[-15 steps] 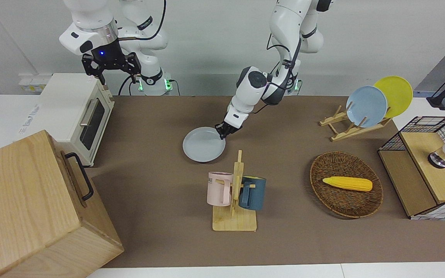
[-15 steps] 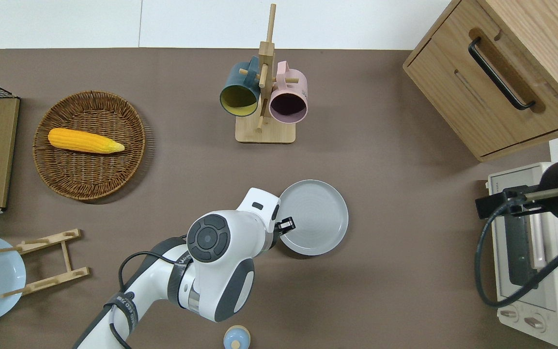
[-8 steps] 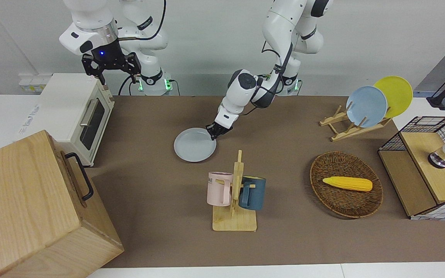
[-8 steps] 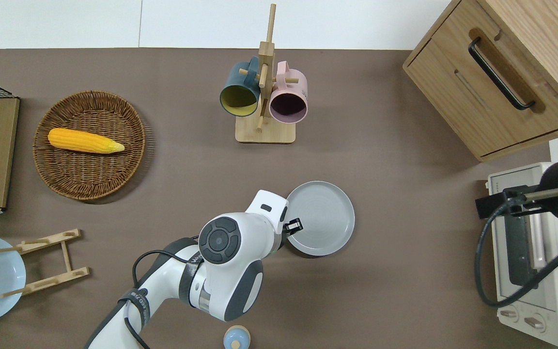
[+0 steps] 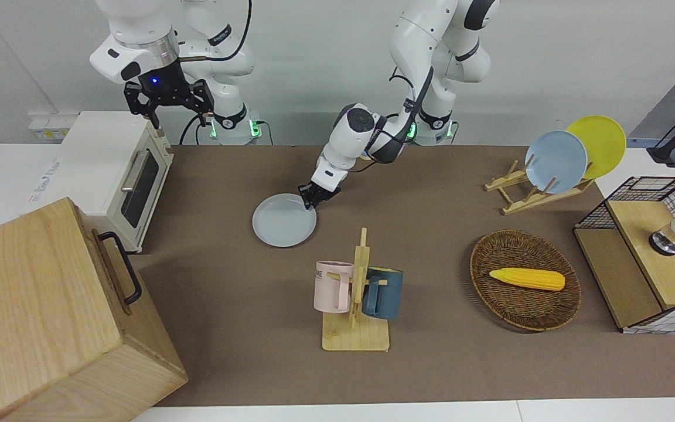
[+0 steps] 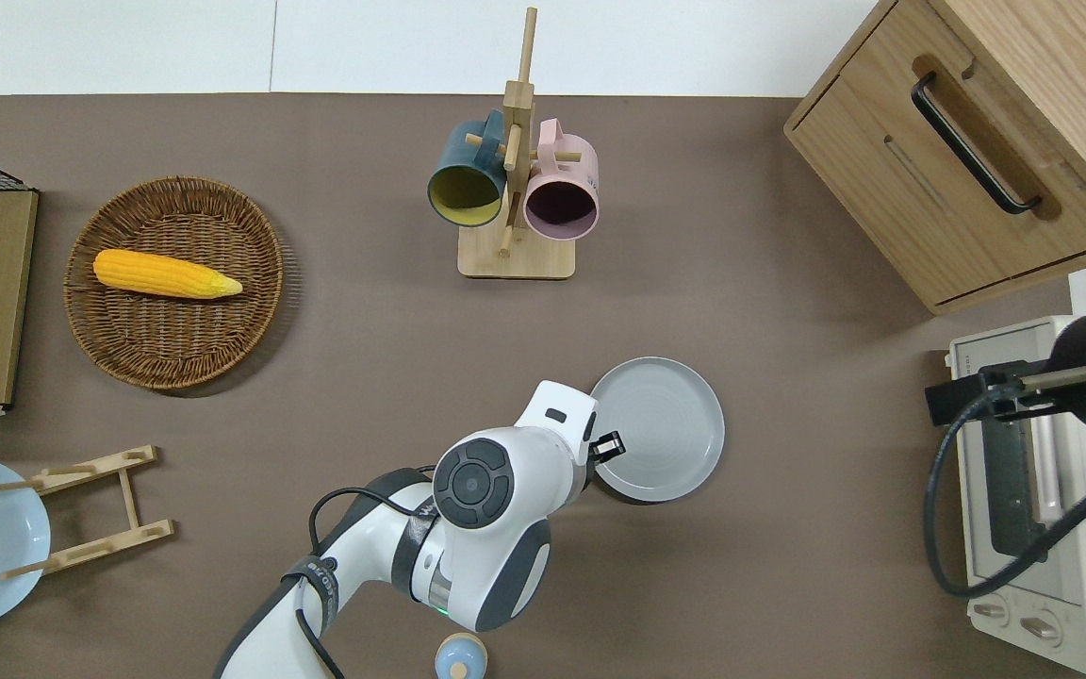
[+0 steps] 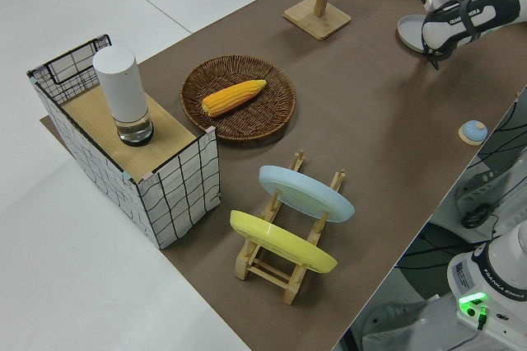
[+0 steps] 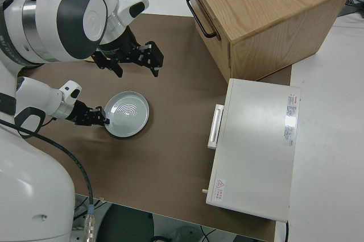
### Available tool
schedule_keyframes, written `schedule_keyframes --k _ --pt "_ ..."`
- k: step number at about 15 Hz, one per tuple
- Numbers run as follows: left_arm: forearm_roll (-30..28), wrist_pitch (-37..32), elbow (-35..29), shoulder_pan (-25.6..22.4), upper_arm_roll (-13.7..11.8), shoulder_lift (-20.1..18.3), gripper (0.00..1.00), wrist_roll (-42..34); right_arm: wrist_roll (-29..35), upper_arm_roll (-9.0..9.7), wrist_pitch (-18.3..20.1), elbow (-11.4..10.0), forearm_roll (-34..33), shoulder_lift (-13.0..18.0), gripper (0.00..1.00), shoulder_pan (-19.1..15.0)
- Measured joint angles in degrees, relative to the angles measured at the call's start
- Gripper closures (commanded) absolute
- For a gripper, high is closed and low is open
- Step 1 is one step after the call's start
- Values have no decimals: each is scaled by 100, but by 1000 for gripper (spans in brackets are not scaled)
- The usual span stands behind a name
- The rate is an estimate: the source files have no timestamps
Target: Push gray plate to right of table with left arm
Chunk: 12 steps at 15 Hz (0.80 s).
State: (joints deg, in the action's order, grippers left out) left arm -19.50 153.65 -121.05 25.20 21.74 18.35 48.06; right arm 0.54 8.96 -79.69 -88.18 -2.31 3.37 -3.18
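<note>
The gray plate (image 5: 284, 220) lies flat on the brown table (image 5: 226, 328), near the middle and toward the right arm's end; it also shows in the overhead view (image 6: 658, 429) and the right side view (image 8: 128, 114). My left gripper (image 5: 309, 199) is down at table height and touches the plate's rim on the side toward the left arm's end, as the overhead view (image 6: 607, 445) and the right side view (image 8: 96, 118) show. My right gripper (image 5: 167, 105) is parked and open.
A mug rack (image 5: 356, 293) with two mugs stands farther from the robots than the plate. A toaster oven (image 5: 112, 170) and a wooden cabinet (image 5: 50, 316) stand at the right arm's end. A corn basket (image 5: 525, 280), plate rack (image 5: 554, 161) and wire crate (image 5: 648, 252) stand at the left arm's end.
My left gripper has moved toward the right arm's end of the table, and the gray plate has slid the same way ahead of it. The right arm has not moved.
</note>
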Motion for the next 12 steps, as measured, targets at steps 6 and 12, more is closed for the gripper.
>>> schedule_keyframes --k 6,12 --pt "750 -989 124 -2 -406 -310 5 30 0 0 0 0 0 0 5 0" --pt "977 -2872 186 -28 -2275 -1699 5 -2016 0 0 0 0 0 0 5 0"
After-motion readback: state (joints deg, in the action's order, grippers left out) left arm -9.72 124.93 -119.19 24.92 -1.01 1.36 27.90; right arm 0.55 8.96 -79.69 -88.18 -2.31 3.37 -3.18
